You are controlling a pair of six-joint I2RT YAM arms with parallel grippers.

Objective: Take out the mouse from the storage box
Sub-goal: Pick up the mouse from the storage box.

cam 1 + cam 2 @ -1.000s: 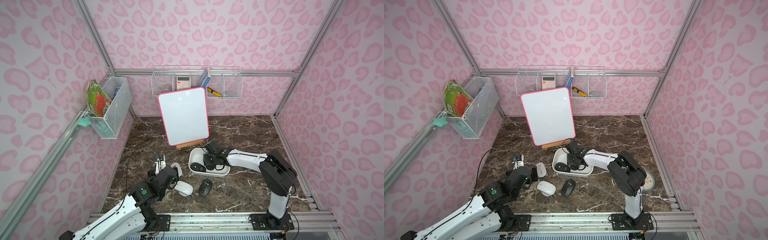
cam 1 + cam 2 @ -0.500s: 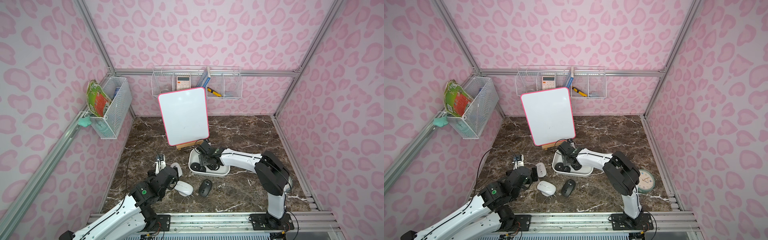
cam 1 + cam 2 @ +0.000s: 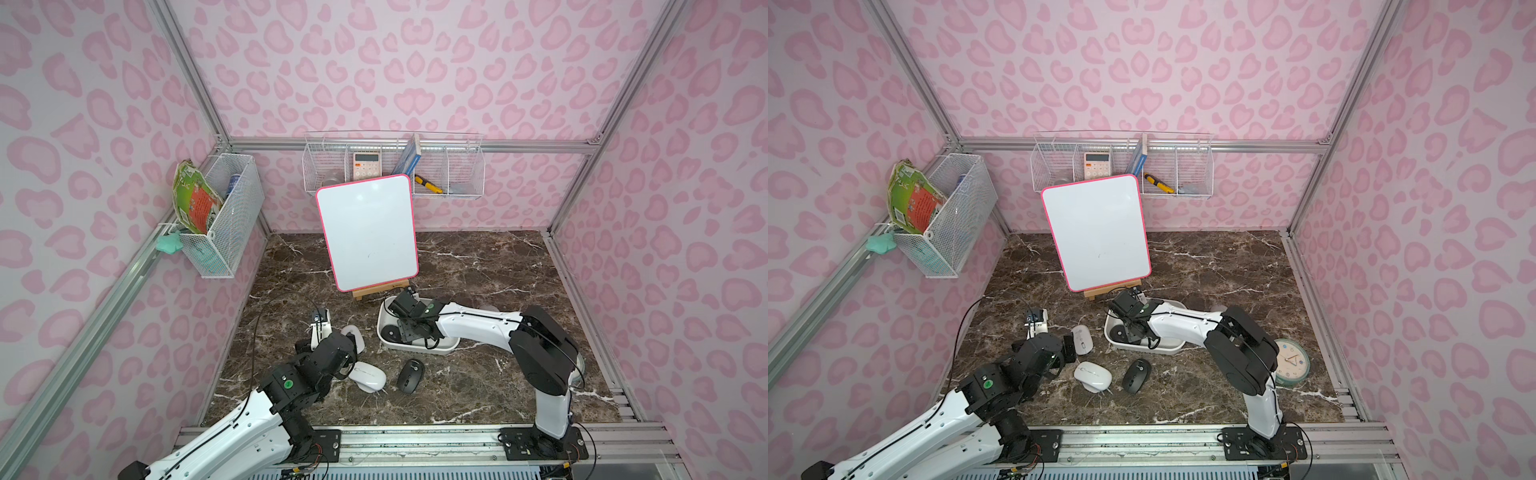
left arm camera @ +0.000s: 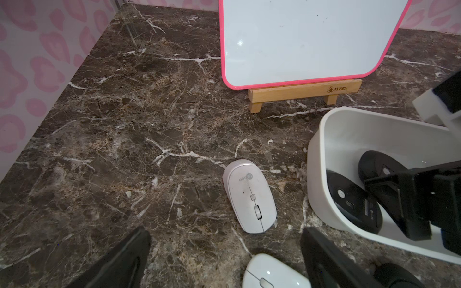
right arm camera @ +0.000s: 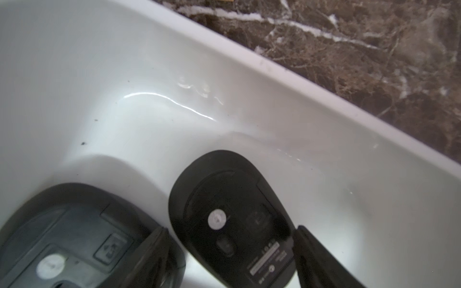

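My left fingers [image 4: 119,261] hang wide open and empty, low over the table [image 4: 124,124], with no part in this step. Just past them, three mice already lie out on the table. A white mouse [image 3: 368,376] and a black mouse [image 3: 410,375] sit side by side. A second white mouse [image 4: 249,197] lies a little further on, near the box [image 4: 314,154].

The step in hand is the grasp inside the box. It holds two black mice, both belly up and side by side; the rest of it that I can see is bare. My right fingers [image 5: 319,254] are down in it, open and straddling the boxed mouse [image 5: 234,219]. One finger is at its edge, touching or nearly so. The other stands in the gap between it and its neighbour [image 5: 74,237]. Nothing is gripped yet.

Next, I judge, I must close squarely on its flanks without nudging the neighbour. Then I lift clear of the wall and set it on the table.

Beyond the box stands a whiteboard [image 3: 368,232]. The side basket [image 3: 239,208] holds a printed packet [image 3: 195,199]. On the back wall, a wire basket [image 3: 465,183] holds a calculator [image 3: 367,165], a blue book [image 3: 409,156] and a yellow cutter [image 3: 429,185].
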